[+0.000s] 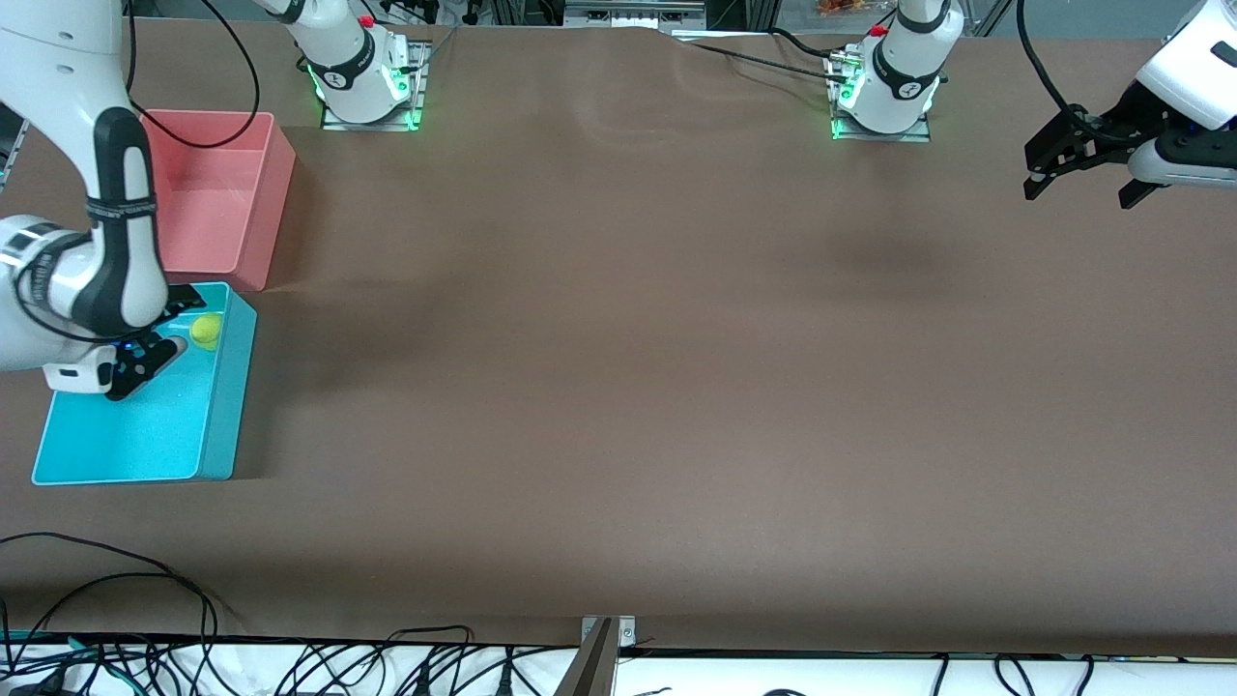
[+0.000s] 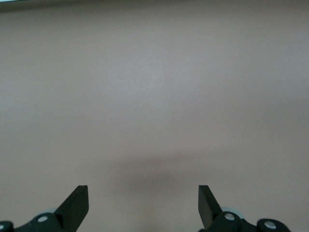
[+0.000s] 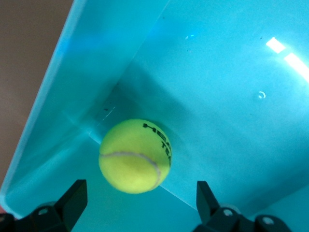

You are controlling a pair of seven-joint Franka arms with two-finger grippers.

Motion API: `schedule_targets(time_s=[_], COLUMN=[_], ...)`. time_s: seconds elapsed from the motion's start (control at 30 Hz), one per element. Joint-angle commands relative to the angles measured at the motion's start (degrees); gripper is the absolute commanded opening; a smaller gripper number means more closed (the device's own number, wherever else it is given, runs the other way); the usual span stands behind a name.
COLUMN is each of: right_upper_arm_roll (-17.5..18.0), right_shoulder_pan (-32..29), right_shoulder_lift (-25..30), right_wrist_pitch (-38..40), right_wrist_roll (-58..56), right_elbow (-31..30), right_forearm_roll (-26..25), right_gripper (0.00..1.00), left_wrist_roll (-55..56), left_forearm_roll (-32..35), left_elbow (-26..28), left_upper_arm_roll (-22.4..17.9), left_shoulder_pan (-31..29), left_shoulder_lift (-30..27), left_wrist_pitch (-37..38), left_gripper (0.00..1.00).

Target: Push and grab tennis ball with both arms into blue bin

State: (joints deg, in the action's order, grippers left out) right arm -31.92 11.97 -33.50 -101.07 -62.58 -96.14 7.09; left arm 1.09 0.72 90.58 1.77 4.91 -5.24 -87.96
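1. Tennis ball [image 1: 205, 331] first: you can see it lying inside the blue bin [image 1: 217, 425], on the floor of the bin and tucked into the corner that lies toward the pink bin [image 1: 273, 193]. In the right wrist view the ball [image 3: 135, 155] rests where the floor meets a wall of the bin [image 3: 72, 87], with its black lettering turned up.
2. Your right gripper [image 1: 166, 333] hangs over that same end of the blue bin, just above the ball. Its fingers [image 3: 72, 200] stand wide apart and hold nothing; the ball sits free between and below them, not touching either one.
3. Your left gripper [image 1: 1087, 164] hovers over bare table near the corner at the left arm's end, well apart from both bins. Its fingers [image 2: 77, 203] are wide too, with only brown tabletop showing under them. That arm is waiting.
4. Judging by how things lie, the drop is made and the ball is where the task wants it. The step in hand looks like the release and clearing away.
5. Your next move, as I read it, is to lift the right gripper straight up out of the bin. Keep the fingers clear of the near wall and of the ball, so you do not nudge it or drag the bin along the table edge.
6. The left arm need do nothing but stay out of the way.
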Motion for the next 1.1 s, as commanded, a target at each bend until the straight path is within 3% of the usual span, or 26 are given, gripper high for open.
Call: schedule_targets(time_s=[0.0, 0.3, 0.6, 0.63, 0.9, 1.0, 1.07], right_upper_arm_roll=[-1.3, -1.57, -1.13, 1.48, 7.03, 12.12, 17.39], right_shoulder_pan=[-0.45, 0.42, 3.94, 4.03, 3.33, 1.14, -2.19], right_shoulder_lift=[0.28, 0.89, 1.77, 4.21, 8.97, 11.08, 12.58], right_wrist_pitch=[11.23, 23.71, 24.6, 24.6, 24.34, 24.25, 24.34], right_wrist_roll=[-1.14, -0.7, 0.0, 7.75, 21.42, 30.73, 36.27], right_elbow=[7.71, 16.51, 18.97, 18.28, 15.55, 13.88, 13.09], right_forearm_roll=[0.99, 0.99, 1.34, 1.34, 0.55, 0.11, -0.41], right_gripper=[1.0, 1.0, 1.0, 1.0, 1.0, 1.0, 1.0], left_wrist_roll=[0.41, 0.41, 0.41, 0.41, 0.41, 0.41, 0.41], left_forearm_roll=[-0.72, -0.72, -0.72, -0.72, -0.72, -0.72, -0.72], left_elbow=[-2.16, -2.16, -2.16, -2.16, -2.16, -2.16, -2.16], left_upper_arm_roll=[0.07, 0.07, 0.07, 0.07, 0.07, 0.07, 0.07], left_shoulder_pan=[0.1, 0.18, 0.1, 0.1, 0.1, 0.1, 0.01], left_shoulder_lift=[1.02, 1.02, 1.02, 1.02, 1.02, 1.02, 1.02], left_wrist_pitch=[0.94, 0.94, 0.94, 0.94, 0.94, 0.94, 0.94], left_gripper=[1.0, 1.0, 1.0, 1.0, 1.0, 1.0, 1.0])
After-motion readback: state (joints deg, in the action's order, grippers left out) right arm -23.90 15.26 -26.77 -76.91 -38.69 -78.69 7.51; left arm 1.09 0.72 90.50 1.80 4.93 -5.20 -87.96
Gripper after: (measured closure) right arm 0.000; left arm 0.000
